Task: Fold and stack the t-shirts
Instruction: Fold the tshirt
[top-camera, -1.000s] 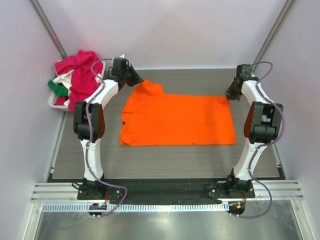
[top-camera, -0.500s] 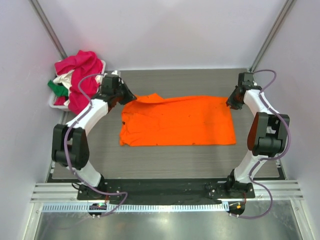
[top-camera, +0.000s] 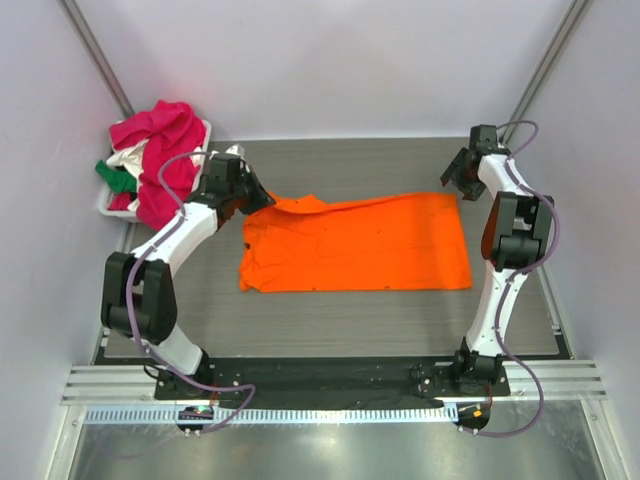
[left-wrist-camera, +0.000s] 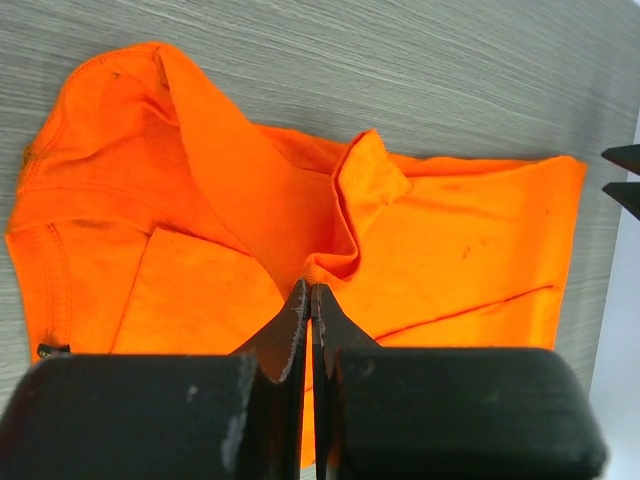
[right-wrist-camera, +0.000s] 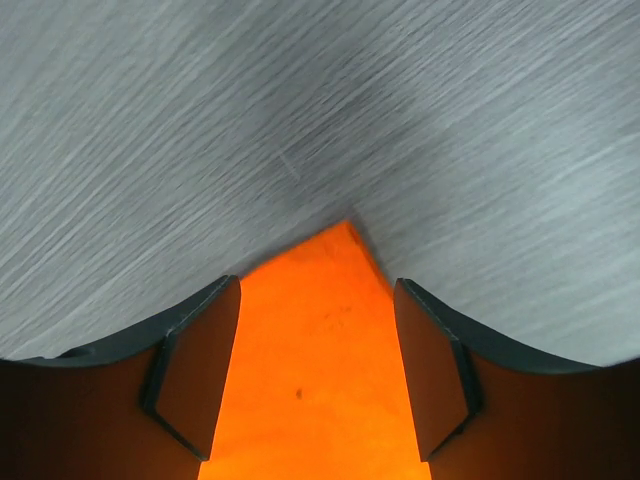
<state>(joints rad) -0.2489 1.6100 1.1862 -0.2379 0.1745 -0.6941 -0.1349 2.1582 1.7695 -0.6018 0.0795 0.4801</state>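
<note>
A bright orange t-shirt (top-camera: 360, 243) lies spread across the grey table, its far left part raised into a fold (left-wrist-camera: 350, 215). My left gripper (top-camera: 262, 196) is at that far left corner, jaws shut, with orange cloth pinched at their tips (left-wrist-camera: 310, 292). My right gripper (top-camera: 456, 178) hovers open over the shirt's far right corner (right-wrist-camera: 345, 240); the cloth lies flat between the fingers, untouched. More t-shirts, magenta-pink (top-camera: 160, 150), white and green (top-camera: 112, 176), are heaped at the far left.
The heap sits in a white basket (top-camera: 108, 209) at the table's far left corner, close behind my left arm. Pale walls enclose the table on three sides. Bare grey table (top-camera: 330, 320) lies between the shirt and the arm bases.
My right gripper has opened and let go of the shirt's far right corner. My left gripper, still shut, has pulled the far left part of the shirt toward the arm bases.
</note>
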